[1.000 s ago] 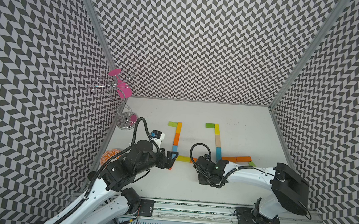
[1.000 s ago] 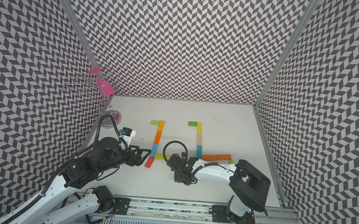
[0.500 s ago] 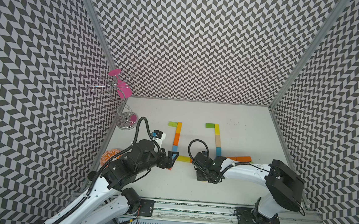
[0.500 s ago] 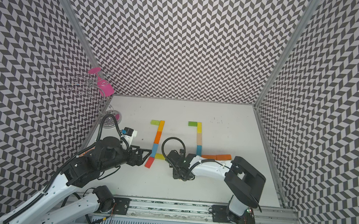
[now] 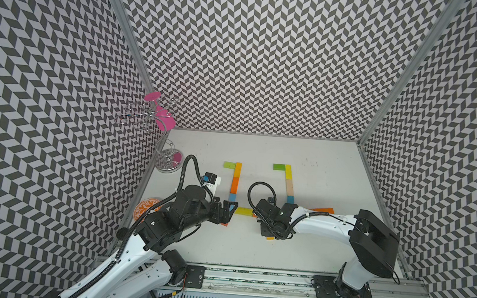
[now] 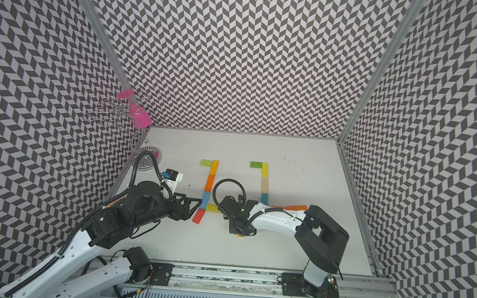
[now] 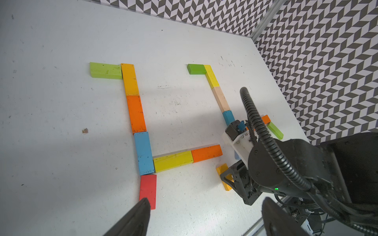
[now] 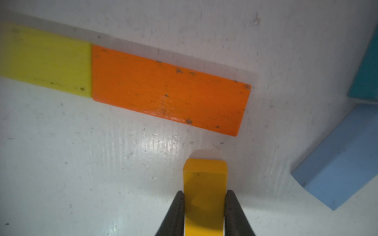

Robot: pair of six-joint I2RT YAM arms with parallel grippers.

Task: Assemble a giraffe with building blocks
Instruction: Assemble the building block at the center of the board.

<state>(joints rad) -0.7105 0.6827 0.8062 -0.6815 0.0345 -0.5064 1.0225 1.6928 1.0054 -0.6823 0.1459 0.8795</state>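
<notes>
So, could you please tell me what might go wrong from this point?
The right jaws grip the amber block close to the orange block; setting it down could nudge that block out of line with the yellow block. The left jaws stand open beside the red block and might knock it askew.

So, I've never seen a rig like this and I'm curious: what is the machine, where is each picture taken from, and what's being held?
Two robot arms with pincer grippers work at a white table. Two pictures look down from overhead and are nearly identical; the other two come from a camera on each arm's wrist. Flat coloured building blocks lie in lines on the table. The left gripper is open and empty; the right gripper pinches a yellow-orange block.
</notes>
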